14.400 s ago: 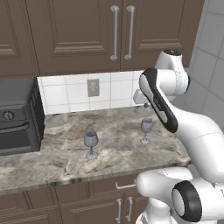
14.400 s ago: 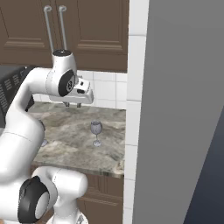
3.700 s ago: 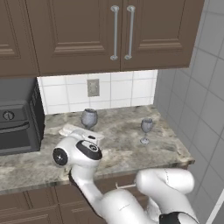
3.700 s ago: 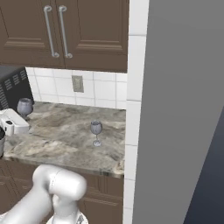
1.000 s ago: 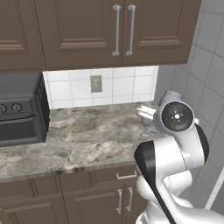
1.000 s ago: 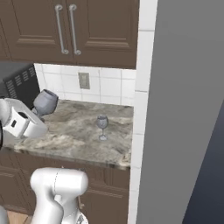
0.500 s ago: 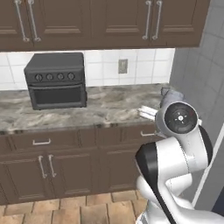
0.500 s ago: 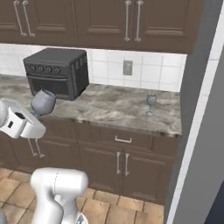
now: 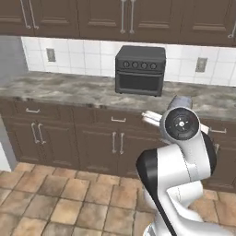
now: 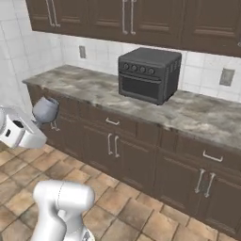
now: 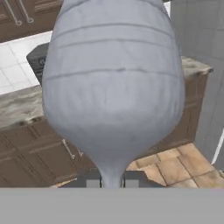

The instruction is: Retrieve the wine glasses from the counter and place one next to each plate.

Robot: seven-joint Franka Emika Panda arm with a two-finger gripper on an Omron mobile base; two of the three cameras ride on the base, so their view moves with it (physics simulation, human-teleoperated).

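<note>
The tool (image 11: 112, 180) is clamped on the stem of one wine glass (image 11: 113, 83), carried in the air away from the tabletop (image 10: 197, 117); no plates in sight, so no glass looks placed yet

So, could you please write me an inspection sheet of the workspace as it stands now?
Surface: grey-brown marbled stone counter over dark brown cabinets, white tiles behind.
Job's things: one grey-blue stemmed wine glass, carried clear of the counter; plates: nothing seen.
Clutter: black toaster oven on the counter.
Grippers: white two-finger gripper shut on the wine glass's stem.
Cables: nothing seen.
Surroundings: brown tiled floor, wall outlets.
</note>
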